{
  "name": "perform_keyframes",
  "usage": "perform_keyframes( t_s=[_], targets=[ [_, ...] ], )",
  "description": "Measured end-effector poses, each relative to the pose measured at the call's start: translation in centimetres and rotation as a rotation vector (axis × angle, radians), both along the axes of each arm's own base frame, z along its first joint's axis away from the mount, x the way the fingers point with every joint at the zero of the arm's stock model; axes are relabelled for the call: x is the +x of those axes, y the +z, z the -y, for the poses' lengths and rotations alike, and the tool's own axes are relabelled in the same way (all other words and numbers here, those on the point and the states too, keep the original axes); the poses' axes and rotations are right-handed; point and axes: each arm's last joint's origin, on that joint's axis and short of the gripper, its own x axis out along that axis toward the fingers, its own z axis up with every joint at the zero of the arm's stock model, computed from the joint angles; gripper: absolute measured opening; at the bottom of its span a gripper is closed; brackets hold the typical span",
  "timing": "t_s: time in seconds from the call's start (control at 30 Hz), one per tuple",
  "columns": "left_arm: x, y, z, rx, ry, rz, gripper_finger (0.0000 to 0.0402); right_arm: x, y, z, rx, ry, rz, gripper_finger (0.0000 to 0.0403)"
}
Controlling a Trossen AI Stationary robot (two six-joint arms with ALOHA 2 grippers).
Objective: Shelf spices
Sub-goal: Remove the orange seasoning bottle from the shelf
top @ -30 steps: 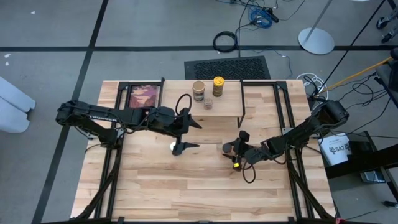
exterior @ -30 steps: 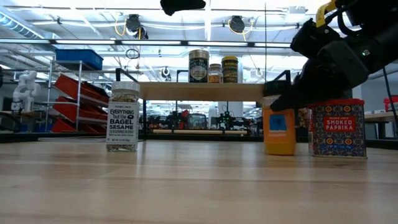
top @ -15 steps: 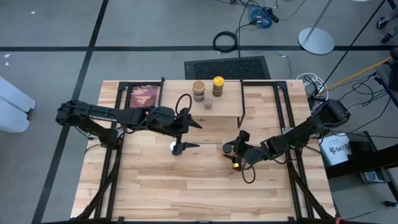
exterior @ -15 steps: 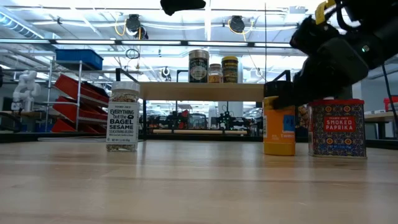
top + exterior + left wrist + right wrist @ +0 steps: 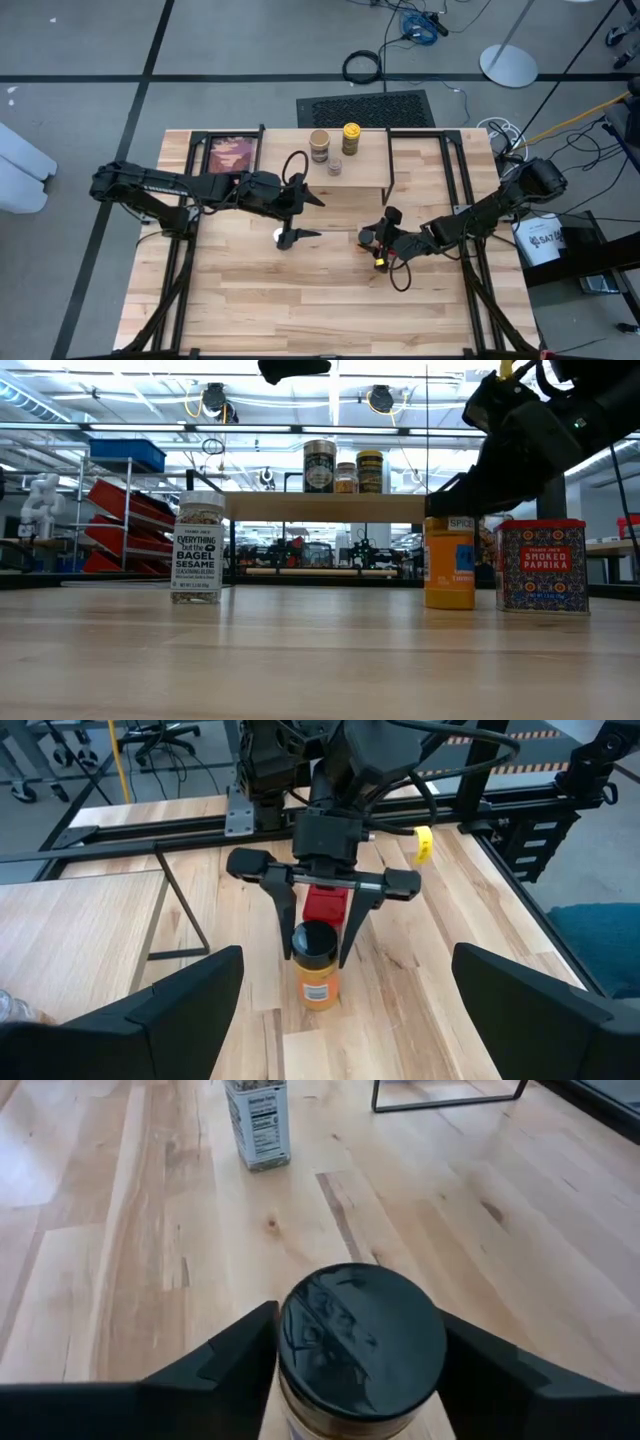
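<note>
The dark-lidded orange jar (image 5: pixel 367 238) stands upright on the table. My right gripper (image 5: pixel 373 237) comes at it from the table's right, its fingers on either side of the lid. The red box (image 5: pixel 543 565) stands just beside the jar. The white-lidded jar (image 5: pixel 279 236) stands on the table near the middle. My left gripper (image 5: pixel 318 218) hovers open above and beside it, touching nothing. The shelf (image 5: pixel 325 507) stands at the far edge on thin black legs. It carries the tan jar (image 5: pixel 319 145), the yellow-lidded jar (image 5: pixel 351 135) and a small jar (image 5: pixel 334 165). My right gripper has the orange jar's dark lid (image 5: pixel 362 1342) between its two fingers (image 5: pixel 235 1355), one on each side of the rim. The fingers slant down from the table's right side. The jar stands upright with its base on the table (image 5: pixel 449 606).
A flat reddish picture in a black frame (image 5: pixel 232 155) lies at the far left corner. A black cable loop (image 5: pixel 294 165) sits near the shelf. Black frame rails (image 5: pixel 455 170) run along the right side. Bare tabletop (image 5: pixel 300 300) lies toward the near edge.
My right gripper has risen along the orange jar, uncovering its shoulder in the low view, and has drawn slightly toward the table's right edge. The jar still stands on the table, and its label has turned a little.
</note>
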Motion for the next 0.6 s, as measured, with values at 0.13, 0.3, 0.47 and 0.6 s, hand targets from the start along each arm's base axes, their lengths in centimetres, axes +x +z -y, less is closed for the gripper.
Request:
perform_keyframes(
  t_s=[0.13,0.3,0.47,0.6],
  targets=[
    [0.0,0.0,0.0,0.0,0.0,0.0,0.0369,0.01,0.06,-0.06,0.017,0.014,0.001,0.0191],
    [0.0,0.0,0.0,-0.001,0.0,0.0,0.0369,-0.12,0.41,-0.1,0.055,0.026,0.012,0.0189],
    [0.0,0.0,0.0,-0.001,0.001,0.0,0.0369,-0.47,0.79,0.05,0.077,0.012,0.011,0.0201],
    [0.0,0.0,0.0,-0.001,0.001,-0.001,0.0369,-0.68,0.81,0.14,0.077,0.006,-0.003,0.0197]
  ],
)
